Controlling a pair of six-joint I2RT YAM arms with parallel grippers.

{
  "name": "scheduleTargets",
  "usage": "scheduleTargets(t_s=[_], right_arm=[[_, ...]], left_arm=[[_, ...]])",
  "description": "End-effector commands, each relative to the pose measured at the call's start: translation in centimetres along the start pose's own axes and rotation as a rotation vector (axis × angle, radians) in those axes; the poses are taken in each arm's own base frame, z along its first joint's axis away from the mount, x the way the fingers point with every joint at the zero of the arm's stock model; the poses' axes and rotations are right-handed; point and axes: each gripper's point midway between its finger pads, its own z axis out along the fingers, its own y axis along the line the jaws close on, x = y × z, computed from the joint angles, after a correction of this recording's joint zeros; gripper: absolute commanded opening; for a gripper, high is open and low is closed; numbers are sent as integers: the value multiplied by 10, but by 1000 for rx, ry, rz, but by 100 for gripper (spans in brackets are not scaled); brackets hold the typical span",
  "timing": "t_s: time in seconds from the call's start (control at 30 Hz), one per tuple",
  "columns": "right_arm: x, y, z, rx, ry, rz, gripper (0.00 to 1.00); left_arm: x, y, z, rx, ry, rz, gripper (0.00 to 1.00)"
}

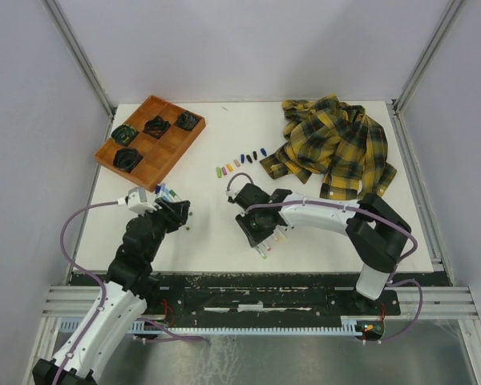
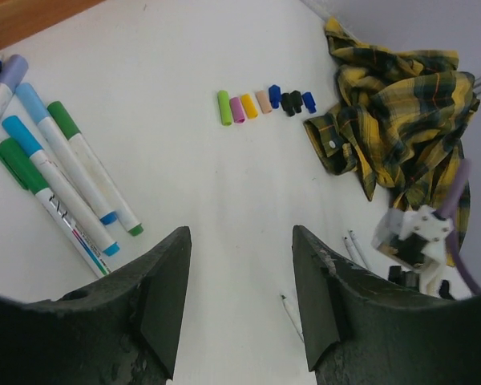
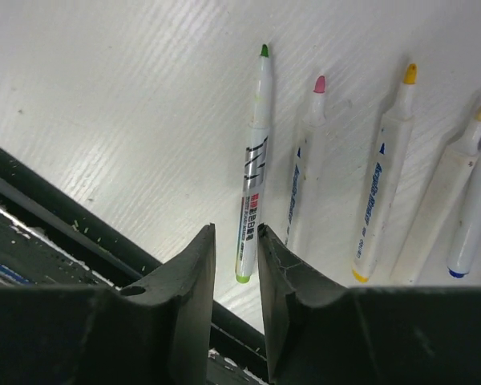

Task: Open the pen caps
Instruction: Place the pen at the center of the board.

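Several loose pen caps (image 1: 239, 162) lie in a row mid-table; the left wrist view shows them as green (image 2: 224, 107), pink, yellow, peach, blue and black. Several capped markers (image 2: 68, 180) with blue and green caps lie left of my left gripper (image 2: 240, 237), which is open and empty (image 1: 175, 210). My right gripper (image 3: 236, 233) hovers low over uncapped markers (image 1: 270, 240). Its jaws stand slightly apart, and the green-tipped marker (image 3: 253, 172) lies on the table with its back end between them, close to the right finger. Pink-tipped (image 3: 307, 172) and yellow-tipped (image 3: 387, 176) markers lie beside it.
A wooden tray (image 1: 168, 152) holding dark coiled items sits at the back left. A crumpled yellow plaid shirt (image 1: 333, 144) lies at the back right, just past the caps. The table's black front rail (image 3: 56, 216) runs close to the right gripper.
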Motion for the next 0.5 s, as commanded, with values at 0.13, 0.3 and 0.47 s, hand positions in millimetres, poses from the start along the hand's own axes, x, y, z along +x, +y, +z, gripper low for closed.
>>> scheduleTargets(t_s=[0.13, 0.3, 0.47], right_arm=[[-57, 27, -75, -107, -243, -169, 35], [-69, 18, -106, -138, -288, -312, 35], [-52, 16, -123, -440, -237, -372, 62]], left_arm=[[8, -10, 7, 69, 3, -68, 64], [22, 0, 19, 8, 71, -32, 66], [30, 7, 36, -72, 155, 37, 66]])
